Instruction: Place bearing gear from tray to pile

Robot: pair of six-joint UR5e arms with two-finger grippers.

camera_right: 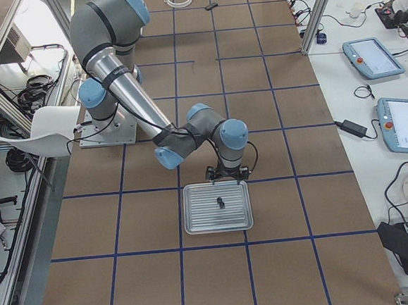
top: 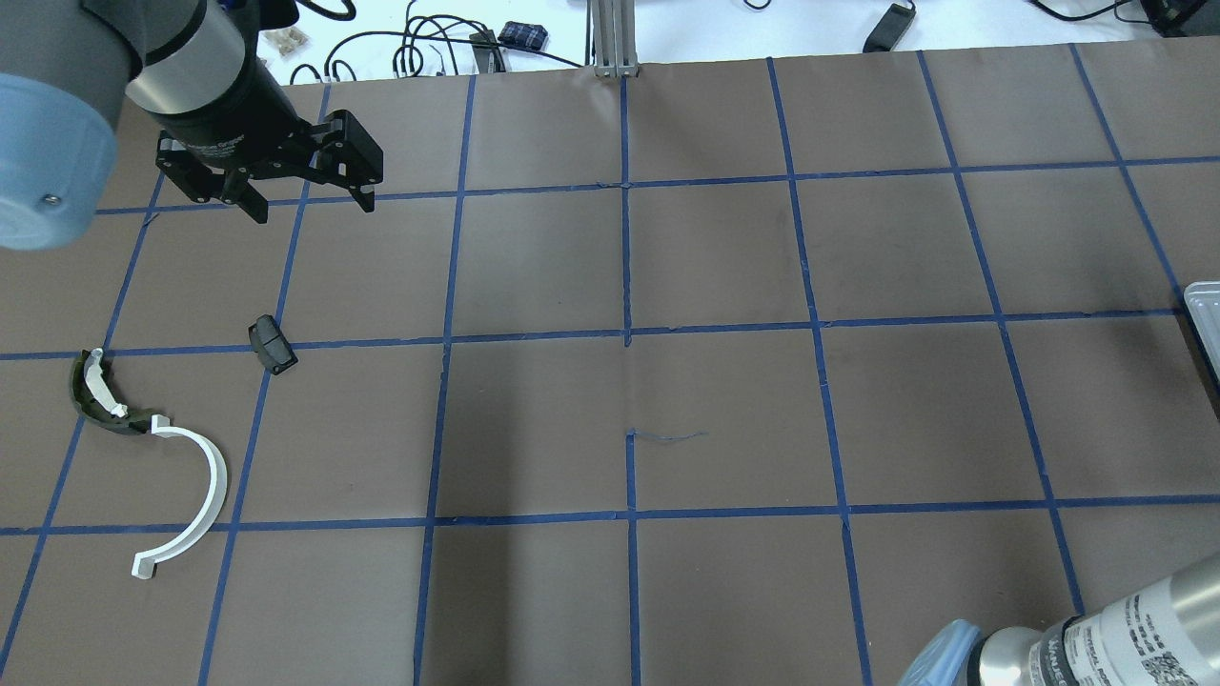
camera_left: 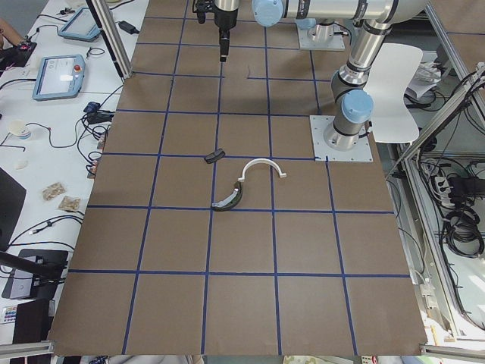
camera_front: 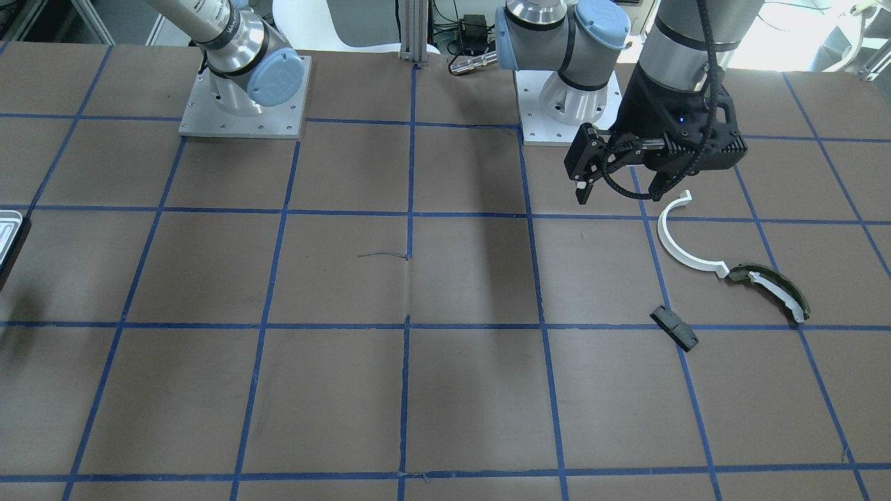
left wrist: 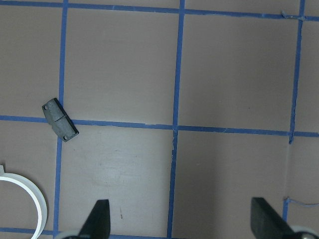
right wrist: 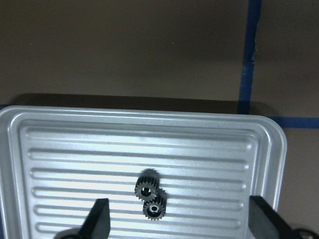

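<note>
Two small dark bearing gears (right wrist: 146, 186) lie touching near the middle of the ribbed silvery tray (right wrist: 214, 144). My right gripper (right wrist: 182, 221) hovers over them, open and empty. The right-side view shows this gripper (camera_right: 227, 173) above the tray's (camera_right: 195, 220) far edge. The pile lies near the left arm: a white half-ring arc (top: 195, 505), a dark olive curved piece (top: 95, 395) and a small black block (top: 272, 345). My left gripper (top: 300, 186) is open and empty, raised high over the table.
The brown table carries a blue tape grid. The tray (camera_front: 7, 233) sits at the table's end on the robot's right, far from the pile (camera_front: 679, 240). Both arm bases (camera_front: 243, 104) stand at the robot's edge. Monitors and cables lie past the far edge.
</note>
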